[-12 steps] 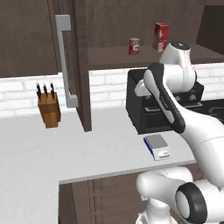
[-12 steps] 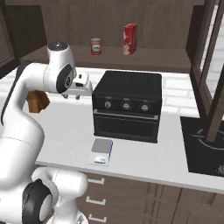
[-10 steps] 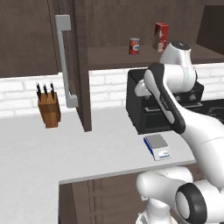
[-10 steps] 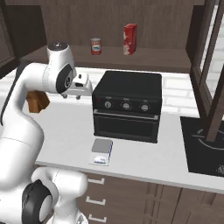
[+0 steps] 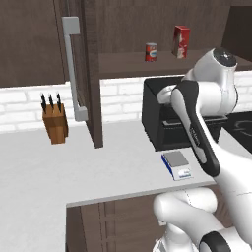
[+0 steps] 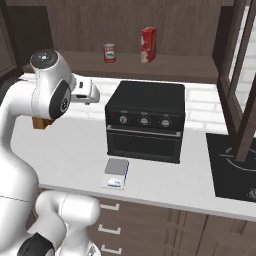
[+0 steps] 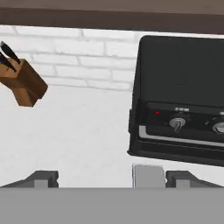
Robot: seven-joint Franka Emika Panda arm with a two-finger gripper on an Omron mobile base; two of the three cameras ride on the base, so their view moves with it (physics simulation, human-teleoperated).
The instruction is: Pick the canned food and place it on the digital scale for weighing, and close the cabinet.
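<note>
The canned food (image 5: 151, 51) (image 6: 109, 52), a short red can, stands on the open cabinet's shelf (image 6: 165, 62), left of a taller red box (image 6: 148, 44). The digital scale (image 5: 176, 165) (image 6: 116, 173) lies on the counter in front of the black oven, and its plate (image 7: 148, 175) shows low between my fingertips. My gripper (image 6: 93, 94) (image 7: 113, 180) is open and empty. It hovers left of the oven, below the shelf, well apart from the can. Both cabinet doors stand open: the left one (image 5: 91, 74) with its grey bar handle, the right one (image 6: 241, 75) with glass panels.
The black oven (image 6: 145, 122) sits on the white counter (image 5: 74, 167) under the shelf. A wooden knife block (image 5: 54, 123) (image 7: 24, 83) stands against the brick wall at the left. A dark cooktop (image 6: 232, 167) lies at the right end.
The arm's upper joint has drawn slightly back toward the base. The hand has shifted only a little, and the can, scale and doors have not moved.
</note>
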